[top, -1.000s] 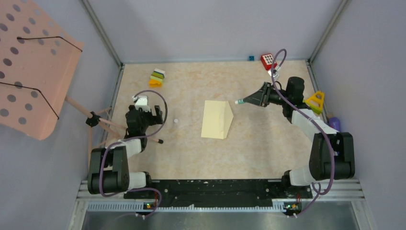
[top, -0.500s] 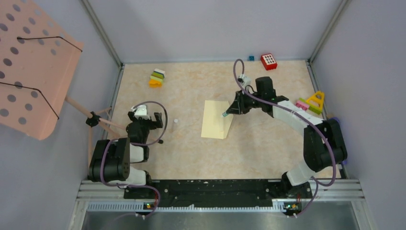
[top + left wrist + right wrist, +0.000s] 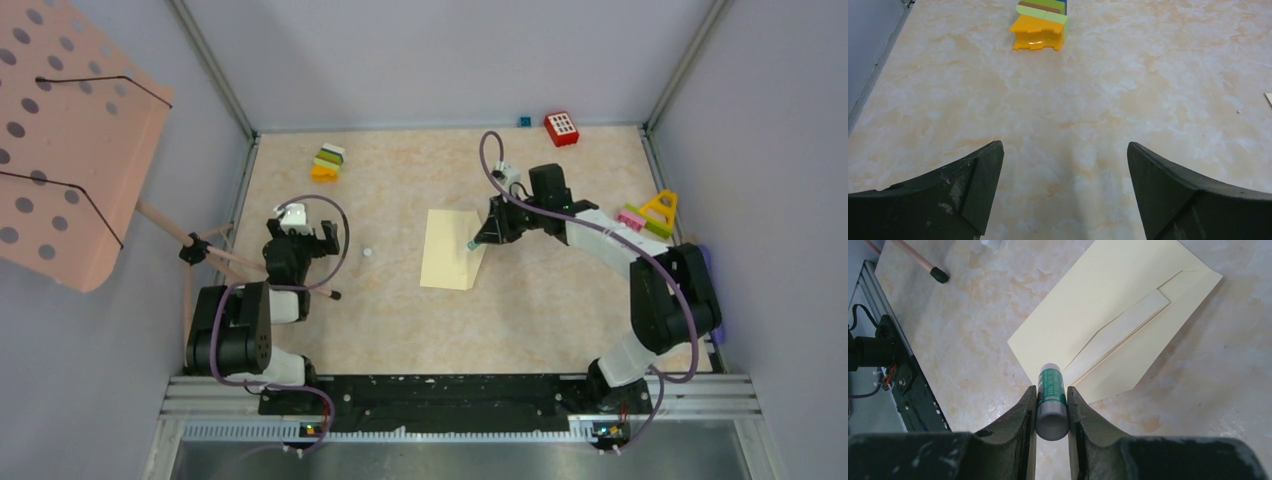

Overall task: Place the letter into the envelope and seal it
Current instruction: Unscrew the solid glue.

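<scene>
Glue stick (image 3: pixel 1052 402) poised over the envelope (image 3: pixel 1098 305)
The left gripper (image 3: pixel 1063 165) stands spread wide; the right gripper (image 3: pixel 1051 395) pinches the stick above the envelope, which lies flat in the middle of the table (image 3: pixel 380 300), flap perhaps open. Light, floppy, likely slippery paper: pin it, lift by an edge.

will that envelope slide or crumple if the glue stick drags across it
Likely slides: the envelope is thin paper lying loose on the smooth table, nothing pinning it. Its open flap looks floppy, so it may wrinkle or lift under the glue stick.
</scene>
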`<state>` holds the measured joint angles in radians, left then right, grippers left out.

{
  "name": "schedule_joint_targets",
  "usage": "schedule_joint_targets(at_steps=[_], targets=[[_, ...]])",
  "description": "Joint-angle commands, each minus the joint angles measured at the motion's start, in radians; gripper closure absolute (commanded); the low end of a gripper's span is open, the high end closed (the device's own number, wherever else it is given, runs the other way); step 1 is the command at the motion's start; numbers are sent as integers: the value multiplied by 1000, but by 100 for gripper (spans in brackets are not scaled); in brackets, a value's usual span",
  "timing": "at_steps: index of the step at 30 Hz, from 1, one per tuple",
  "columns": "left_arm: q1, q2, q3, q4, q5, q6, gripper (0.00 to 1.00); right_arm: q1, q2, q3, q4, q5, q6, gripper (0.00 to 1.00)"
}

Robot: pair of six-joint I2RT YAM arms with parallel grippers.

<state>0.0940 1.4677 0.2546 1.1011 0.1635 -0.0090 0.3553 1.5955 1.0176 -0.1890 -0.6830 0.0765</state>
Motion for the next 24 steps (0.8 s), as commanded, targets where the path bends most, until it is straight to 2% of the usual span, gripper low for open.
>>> schedule_joint_targets(at_steps=[1,7,15,24], targets=[[6,-31,55,-106,11,0,1,1,-57,47,11,-16,-32,100],[6,-6,33,-19,8,0,2,-1,-83,48,7,-31,-46,100],[6,-6,32,-18,8,0,2,-7,-135,21,38,-72,-53,100],[6,-6,33,-18,8,0,2,-179,-186,-30,112,-191,16,100]])
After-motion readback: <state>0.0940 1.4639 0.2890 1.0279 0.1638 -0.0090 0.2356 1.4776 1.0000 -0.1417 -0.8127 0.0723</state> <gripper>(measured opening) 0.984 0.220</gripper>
